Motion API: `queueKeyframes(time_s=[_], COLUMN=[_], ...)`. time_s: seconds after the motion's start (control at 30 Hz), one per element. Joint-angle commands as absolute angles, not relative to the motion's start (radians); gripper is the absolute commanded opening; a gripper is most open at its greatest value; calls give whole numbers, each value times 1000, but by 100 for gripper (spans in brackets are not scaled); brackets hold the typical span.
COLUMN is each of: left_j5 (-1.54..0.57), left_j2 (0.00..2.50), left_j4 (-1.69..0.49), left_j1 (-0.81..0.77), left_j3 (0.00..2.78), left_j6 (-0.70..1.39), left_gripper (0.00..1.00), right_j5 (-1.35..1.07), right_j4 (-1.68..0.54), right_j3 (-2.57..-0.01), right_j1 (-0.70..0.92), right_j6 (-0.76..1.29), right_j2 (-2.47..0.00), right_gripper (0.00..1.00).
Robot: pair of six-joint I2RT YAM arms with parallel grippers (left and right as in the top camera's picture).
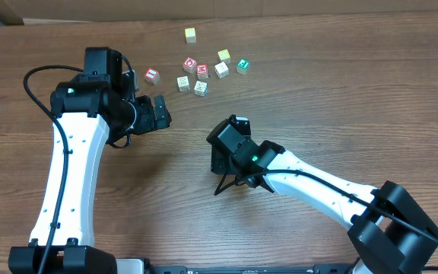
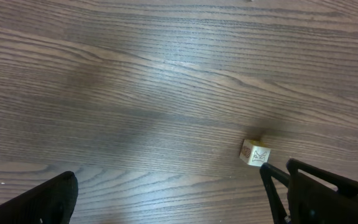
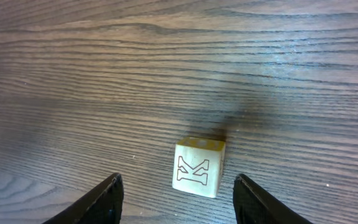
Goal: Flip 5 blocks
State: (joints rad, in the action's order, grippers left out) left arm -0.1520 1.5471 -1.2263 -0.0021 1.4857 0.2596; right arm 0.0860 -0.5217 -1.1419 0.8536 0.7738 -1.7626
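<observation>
- Between the fingers of the right gripper [image 3: 178, 186], jaws spread: K block [image 3: 197, 167], pale yellowish, resting on the table [image 3: 73, 74] with its K face toward the wrist camera.
- There is a gap on each side of the K block. It sits nearer the finger on the frame's right and touches neither.
- The right gripper grips nothing.
- Left gripper [image 2: 166, 186]: jaws spread wide over bare wood.
- Pale block [image 2: 255, 153] lies at the tip of the finger on the frame's right in the left wrist view, not between the fingers. Can't tell if they touch.
- Overhead: both grippers sit mid-table, well apart. The K block is hidden there.
- Farther out, toward the far edge, is a loose cluster.
- In it, the red block [image 1: 152, 74] lies nearest the left arm.
- Next come the whitish block [image 1: 182, 82] and the second whitish block [image 1: 201, 87].
- Behind those, the red cube pair [image 1: 196, 68] sits side by side.
- To the right lie the third whitish block [image 1: 221, 69], the yellowish block [image 1: 223, 55] and the green block [image 1: 242, 65].
- Lone yellowish block [image 1: 191, 34] sits beyond the cluster, apart.
</observation>
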Motion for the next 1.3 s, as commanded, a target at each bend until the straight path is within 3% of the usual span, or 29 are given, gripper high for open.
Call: queueKeyframes(time_s=[0.0, 1.0, 1.27], left_j5=[-148, -148, -148], left_j2=[1551, 1551, 1551], left_j4=[-1224, -1223, -1223], left_j1=[0, 0, 0], left_j3=[1508, 1508, 1508], left_j6=[258, 258, 258], left_gripper=[100, 100, 100], right_j5=[77, 65, 70], right_j4=[-502, -464, -450], right_j3=[-1167, -1131, -1118], right_j1=[859, 861, 875], right_j6=[754, 754, 754], right_j2=[-1763, -1850, -1853], right_gripper=[58, 58, 51])
